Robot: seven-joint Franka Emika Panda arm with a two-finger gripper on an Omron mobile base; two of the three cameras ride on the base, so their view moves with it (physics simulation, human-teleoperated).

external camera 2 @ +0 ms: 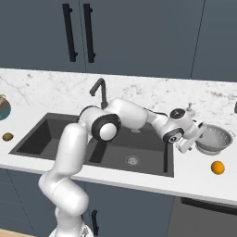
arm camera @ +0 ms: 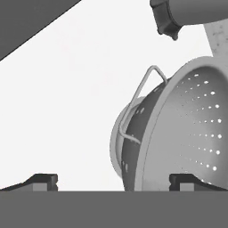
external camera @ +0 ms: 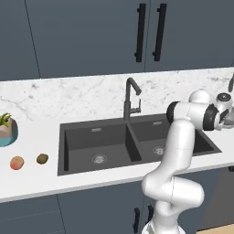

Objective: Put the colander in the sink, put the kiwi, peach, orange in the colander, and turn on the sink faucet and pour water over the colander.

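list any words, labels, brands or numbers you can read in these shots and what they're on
None: no view shows any readable text.
The colander, sink, faucet, orange, peach, kiwi, plant pot and cabinet doors are all plain, with no label, brand, number or sign.

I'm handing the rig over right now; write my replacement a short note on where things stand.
Gripper: open, empty, beside the colander, the colander's rim between the fingers in the hand view.
Colander: on the counter right of the sink, not yet moved.
Orange: on the counter in front of the colander.
Peach and kiwi: on the counter left of the sink.
Faucet: off, no water.
Done: nothing.
Left: colander into sink, three fruits into it, faucet on.
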